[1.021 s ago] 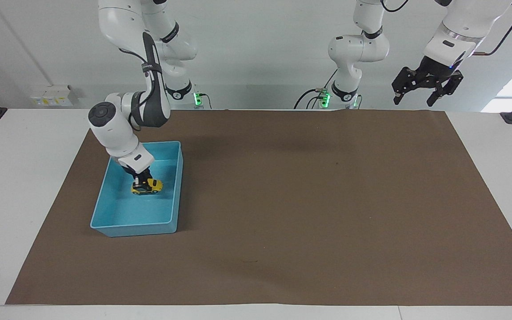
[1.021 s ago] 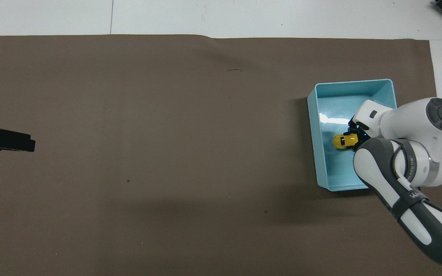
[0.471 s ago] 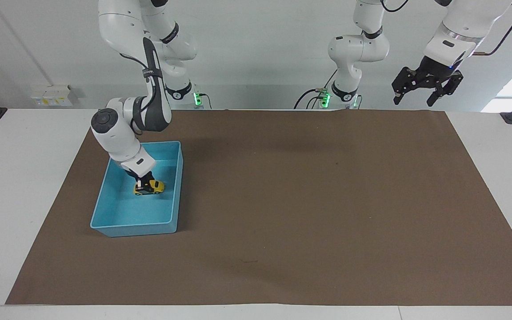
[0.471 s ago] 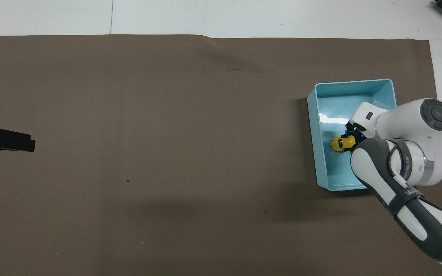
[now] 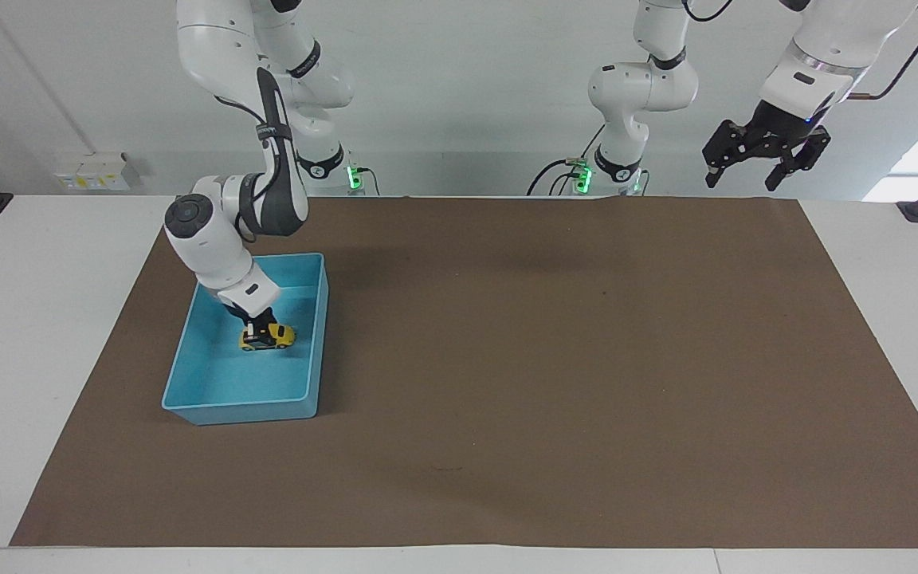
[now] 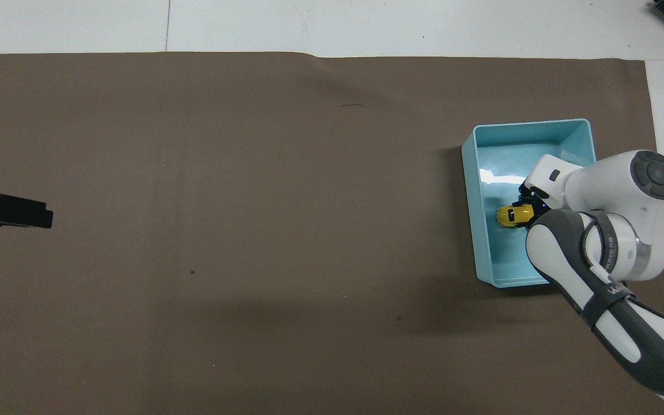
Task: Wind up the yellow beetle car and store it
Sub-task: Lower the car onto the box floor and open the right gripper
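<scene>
The yellow beetle car [image 5: 271, 338] [image 6: 510, 215] sits low in the blue bin [image 5: 240, 414] [image 6: 531, 124], on or just over its floor, about mid-length. My right gripper [image 5: 256, 328] [image 6: 525, 203] reaches down into the bin and is right at the car's rear end, touching it. The wrist covers that end of the car in the overhead view. My left gripper [image 5: 743, 177] [image 6: 9, 210] waits high in the air with its jaws open and nothing in them, over the mat's edge at the left arm's end of the table.
A brown mat [image 5: 555, 359] covers most of the white table [image 5: 37, 319]. The bin stands on the mat at the right arm's end. Nothing else lies on the mat.
The right gripper has lowered the car a little deeper into the bin and shifted it slightly nearer to the robots. In the last half second it has barely moved. The left arm has stayed still.
</scene>
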`<state>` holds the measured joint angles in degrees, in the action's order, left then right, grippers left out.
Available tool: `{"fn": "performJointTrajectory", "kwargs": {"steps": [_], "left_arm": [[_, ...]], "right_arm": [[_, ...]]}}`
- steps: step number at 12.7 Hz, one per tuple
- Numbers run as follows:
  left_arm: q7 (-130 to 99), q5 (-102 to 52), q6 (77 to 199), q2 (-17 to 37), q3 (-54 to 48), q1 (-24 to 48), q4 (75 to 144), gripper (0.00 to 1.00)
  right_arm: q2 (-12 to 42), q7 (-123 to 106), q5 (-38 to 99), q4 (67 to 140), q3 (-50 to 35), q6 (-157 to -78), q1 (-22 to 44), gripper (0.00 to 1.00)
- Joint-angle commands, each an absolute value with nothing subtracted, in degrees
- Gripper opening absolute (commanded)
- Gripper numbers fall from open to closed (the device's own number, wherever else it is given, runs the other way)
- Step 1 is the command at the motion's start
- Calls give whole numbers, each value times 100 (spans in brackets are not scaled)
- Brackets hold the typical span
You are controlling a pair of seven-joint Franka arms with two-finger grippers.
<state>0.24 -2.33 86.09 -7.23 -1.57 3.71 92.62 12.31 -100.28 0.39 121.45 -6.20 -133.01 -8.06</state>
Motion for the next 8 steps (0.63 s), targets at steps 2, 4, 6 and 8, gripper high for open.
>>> {"fn": "performJointTrajectory", "kwargs": {"steps": [2, 4, 6, 8], "left_arm": [[79, -272, 8499, -703, -211, 281, 9176, 100], [79, -272, 8499, -703, -211, 273, 9176, 100], [79, -272, 8499, -703, -211, 272, 9176, 100], [79, -272, 8499, -703, -211, 272, 9176, 100]], "right_arm": [[1230, -10204, -53, 12261, -677, -13447, -914, 89], [1230, -10178, -53, 12252, -677, -13430, -914, 100], [1239, -10160, -53, 12217, -677, -13403, -914, 100], [1231, -10143, -53, 12156, -677, -13403, -905, 100]]}}
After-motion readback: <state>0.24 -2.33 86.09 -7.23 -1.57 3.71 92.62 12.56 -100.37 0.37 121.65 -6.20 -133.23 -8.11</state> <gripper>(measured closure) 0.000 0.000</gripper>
